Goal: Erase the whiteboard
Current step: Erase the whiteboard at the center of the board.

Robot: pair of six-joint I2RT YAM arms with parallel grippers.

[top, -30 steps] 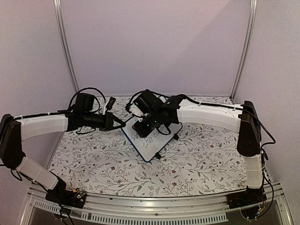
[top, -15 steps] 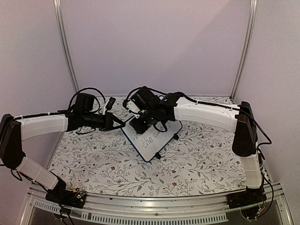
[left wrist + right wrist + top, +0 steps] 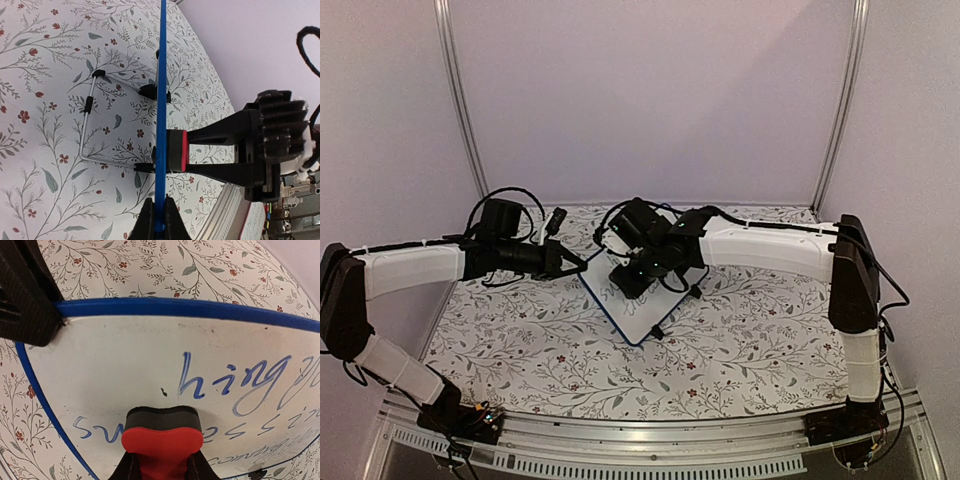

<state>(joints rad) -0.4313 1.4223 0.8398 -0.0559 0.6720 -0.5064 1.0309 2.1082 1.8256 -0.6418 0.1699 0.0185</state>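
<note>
One whiteboard [image 3: 645, 312]: centre of the floral table [image 3: 760, 340], propped tilted on its wire stand [image 3: 86, 125]; its blue frame shows edge-on in the left wrist view
Writing: several blue lines remain beside and beyond the eraser [image 3: 162, 437] in the right wrist view
Right gripper [image 3: 635, 272]: clamped on the red-backed eraser; dark pad flat against the board face
Left gripper [image 3: 576, 262]: pinched narrow on the board's far-left edge, steadying it
Change: within the last second the eraser swept far-left, then came back near-right; letters toward the near corner no longer show from above
Meaning: probably mid-wipe; one patch cleared, more strokes needed
</note>
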